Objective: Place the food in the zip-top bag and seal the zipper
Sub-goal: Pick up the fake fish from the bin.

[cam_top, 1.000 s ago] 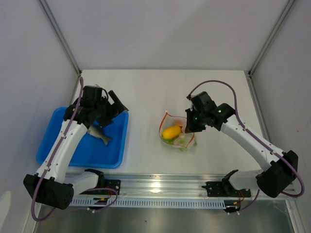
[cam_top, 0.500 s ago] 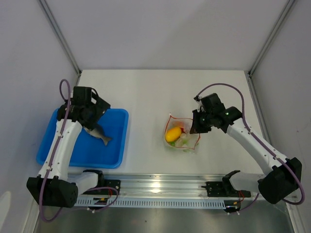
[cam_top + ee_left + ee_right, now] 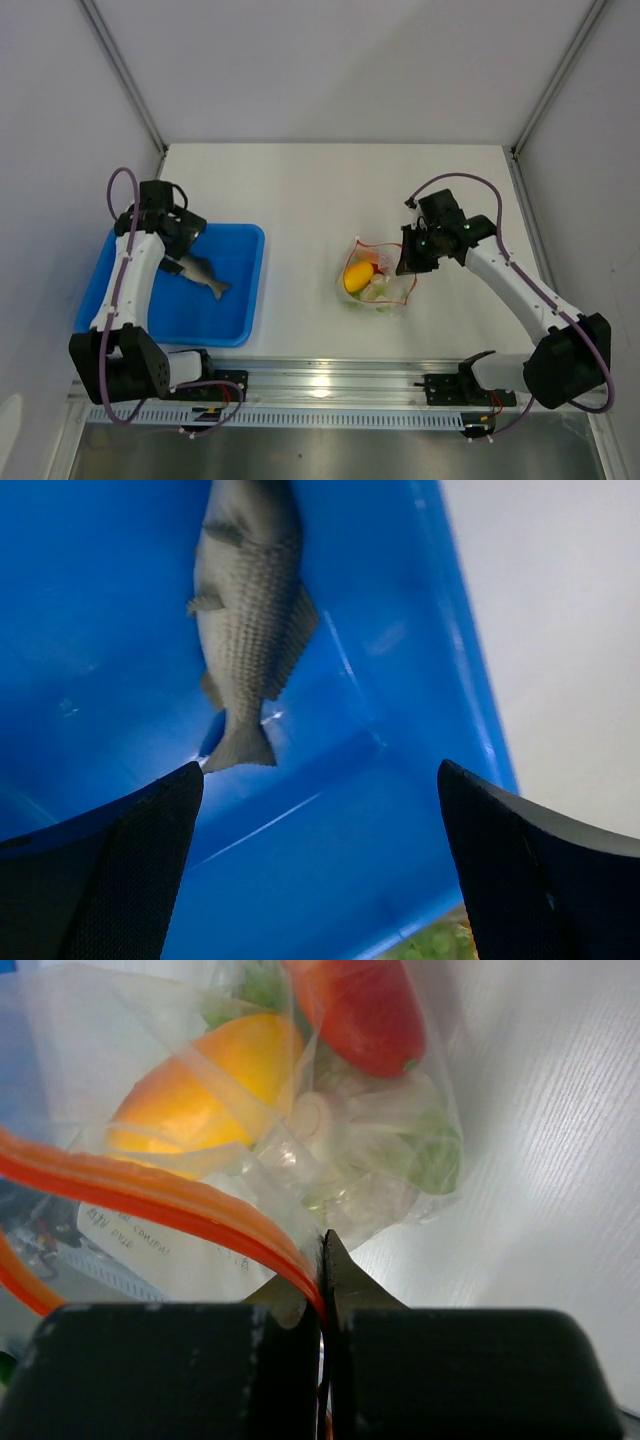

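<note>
Right gripper [image 3: 322, 1260] is pinched on the zipper [image 3: 170, 1205] of the part-filled zip-top bag [image 3: 380, 1190], mid-table. Left gripper [image 3: 318, 770] hangs spread over 1 grey fish [image 3: 250, 610] in the blue tray [image 3: 450, 660]. Next, I reckon: drop, grab, bag it.

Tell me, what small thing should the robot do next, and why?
Probably lower the open left hand onto the grey fish and grip it: it lies in the blue tray, outside the zip-top bag that the right hand pinches by its zipper.
</note>
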`<action>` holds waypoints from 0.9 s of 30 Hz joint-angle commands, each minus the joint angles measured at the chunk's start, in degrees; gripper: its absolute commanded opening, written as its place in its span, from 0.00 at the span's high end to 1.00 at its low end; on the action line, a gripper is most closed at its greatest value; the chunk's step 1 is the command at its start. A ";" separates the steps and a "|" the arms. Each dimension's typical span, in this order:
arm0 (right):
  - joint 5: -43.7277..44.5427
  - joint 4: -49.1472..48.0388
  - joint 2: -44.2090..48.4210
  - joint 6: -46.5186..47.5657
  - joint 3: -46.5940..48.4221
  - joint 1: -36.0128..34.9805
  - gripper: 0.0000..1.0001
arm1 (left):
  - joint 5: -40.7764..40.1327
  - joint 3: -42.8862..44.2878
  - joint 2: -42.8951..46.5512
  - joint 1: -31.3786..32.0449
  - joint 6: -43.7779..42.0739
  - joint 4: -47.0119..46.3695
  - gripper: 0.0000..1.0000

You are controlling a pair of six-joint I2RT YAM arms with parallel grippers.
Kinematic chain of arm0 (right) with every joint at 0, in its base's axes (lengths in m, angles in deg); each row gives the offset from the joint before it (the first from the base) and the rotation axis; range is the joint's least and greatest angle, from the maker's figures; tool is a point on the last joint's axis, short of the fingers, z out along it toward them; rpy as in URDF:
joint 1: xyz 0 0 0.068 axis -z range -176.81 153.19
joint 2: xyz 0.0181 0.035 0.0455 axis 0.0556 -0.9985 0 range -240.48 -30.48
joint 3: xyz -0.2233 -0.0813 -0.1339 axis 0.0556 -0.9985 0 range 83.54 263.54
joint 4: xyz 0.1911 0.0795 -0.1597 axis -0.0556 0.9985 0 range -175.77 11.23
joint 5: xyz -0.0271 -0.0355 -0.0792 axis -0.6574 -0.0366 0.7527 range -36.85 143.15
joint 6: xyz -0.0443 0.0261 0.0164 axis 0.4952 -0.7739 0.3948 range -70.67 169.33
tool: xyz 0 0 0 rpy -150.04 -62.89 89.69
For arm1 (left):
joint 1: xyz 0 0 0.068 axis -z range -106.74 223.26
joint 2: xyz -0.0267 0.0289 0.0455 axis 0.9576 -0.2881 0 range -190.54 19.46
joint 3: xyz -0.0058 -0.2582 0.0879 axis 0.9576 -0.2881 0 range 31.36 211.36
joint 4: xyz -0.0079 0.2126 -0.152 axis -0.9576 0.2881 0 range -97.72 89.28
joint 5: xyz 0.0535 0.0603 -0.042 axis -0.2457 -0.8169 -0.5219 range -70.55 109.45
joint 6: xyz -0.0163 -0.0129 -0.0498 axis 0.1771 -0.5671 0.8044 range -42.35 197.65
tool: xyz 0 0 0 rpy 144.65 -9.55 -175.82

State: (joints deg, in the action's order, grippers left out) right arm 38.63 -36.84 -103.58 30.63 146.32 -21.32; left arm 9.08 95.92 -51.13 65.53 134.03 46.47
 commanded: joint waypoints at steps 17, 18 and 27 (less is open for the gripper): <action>-1.73 0.38 -5.56 1.91 1.73 3.33 1.00 | -4.47 -11.82 -8.24 -4.40 -11.55 -10.95 0.03; -1.82 0.29 -5.65 1.65 1.64 3.33 1.00 | -4.92 -11.39 -9.03 -4.49 -12.77 -10.52 0.03; -2.00 0.29 -6.00 1.38 1.99 3.42 1.00 | 0.26 -17.97 -10.53 -4.49 -15.42 -20.09 0.09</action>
State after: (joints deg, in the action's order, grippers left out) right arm 36.93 -36.40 -109.68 31.44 146.67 -18.13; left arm 7.46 79.13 -61.67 61.49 120.61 31.45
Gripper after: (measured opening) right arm 0.002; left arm 0.916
